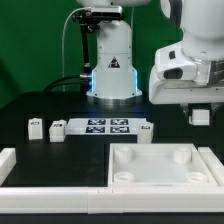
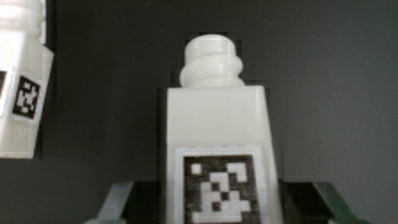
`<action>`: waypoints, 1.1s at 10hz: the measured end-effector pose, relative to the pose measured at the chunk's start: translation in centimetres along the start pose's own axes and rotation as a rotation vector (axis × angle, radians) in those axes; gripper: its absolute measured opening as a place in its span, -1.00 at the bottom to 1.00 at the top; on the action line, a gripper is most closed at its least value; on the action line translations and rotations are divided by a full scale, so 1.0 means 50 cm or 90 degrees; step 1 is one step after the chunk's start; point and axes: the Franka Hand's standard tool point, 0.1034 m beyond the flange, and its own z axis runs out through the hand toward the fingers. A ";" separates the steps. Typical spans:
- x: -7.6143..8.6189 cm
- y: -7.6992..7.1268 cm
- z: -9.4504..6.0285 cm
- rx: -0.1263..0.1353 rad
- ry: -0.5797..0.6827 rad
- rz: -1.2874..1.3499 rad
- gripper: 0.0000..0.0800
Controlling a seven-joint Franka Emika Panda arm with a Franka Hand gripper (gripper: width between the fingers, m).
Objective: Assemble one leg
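In the wrist view a white leg with a rounded peg at its far end and a black-and-white tag lies lengthwise between my fingers. My gripper is shut on its tagged end, with the jaws against both sides. A second leg lies close beside it. In the exterior view my gripper is low at the exterior view's right, and the held leg shows below it. Two more legs lie at the exterior view's left. The white square tabletop lies in front of the gripper.
The marker board lies in the middle, in front of the robot base. A white raised rail runs along the front left, beside the tabletop. The table surface is black.
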 end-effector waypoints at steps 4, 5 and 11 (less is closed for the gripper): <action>0.049 0.027 -0.124 0.003 0.214 -0.017 -0.27; 0.067 0.029 -0.146 0.009 0.256 -0.023 -0.27; 0.152 0.041 -0.161 -0.002 0.449 -0.138 -0.27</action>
